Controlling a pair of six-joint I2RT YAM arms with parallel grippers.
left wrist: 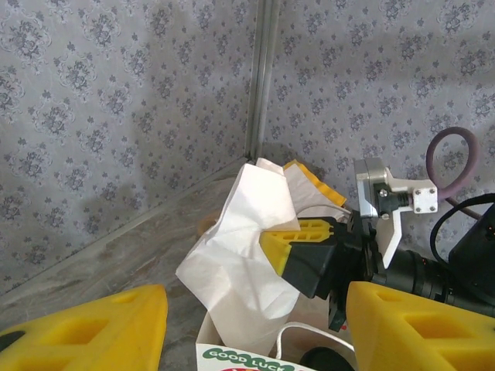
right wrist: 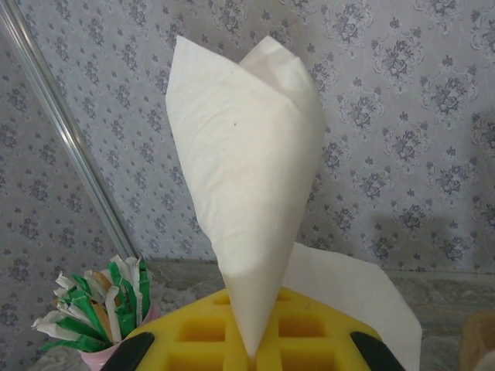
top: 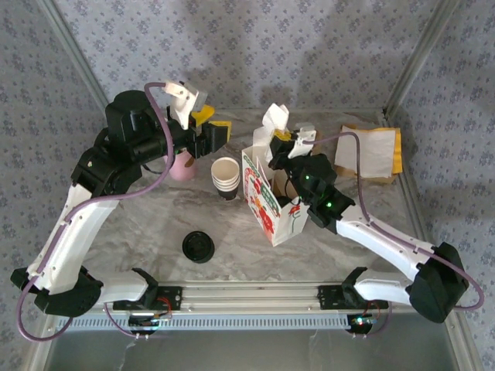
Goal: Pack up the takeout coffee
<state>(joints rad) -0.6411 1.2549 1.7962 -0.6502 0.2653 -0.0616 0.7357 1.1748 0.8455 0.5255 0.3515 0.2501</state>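
Task status: packing is judged well advanced but not complete. Nearest the arm bases, a loose black lid point(top: 198, 246) lies flat on the counter point(top: 139, 224), with no cup wall visible under it. Beyond it, the printed paper bag point(top: 267, 202) stands upright with its mouth open. In the left wrist view a dark round shape shows just inside that mouth. It is judged to be the lid of the takeout coffee point(left wrist: 322, 359), so the cup is probably already in the bag, though its body is hidden. Remaining steps: lower the napkin into the bag and release it.

Right gripper point(right wrist: 251, 346): closed on the lower corner of a white napkin point(right wrist: 247, 185), which stands up as a cone above the bag mouth.

Left gripper point(top: 212, 125): fingers spread wide, holding nothing, raised near the stack of lidless cups point(top: 225, 176) on the bag's left side.

Farther back stand the pink straw cup point(top: 182, 167) and, at the far right, the napkin pile point(top: 371, 151)
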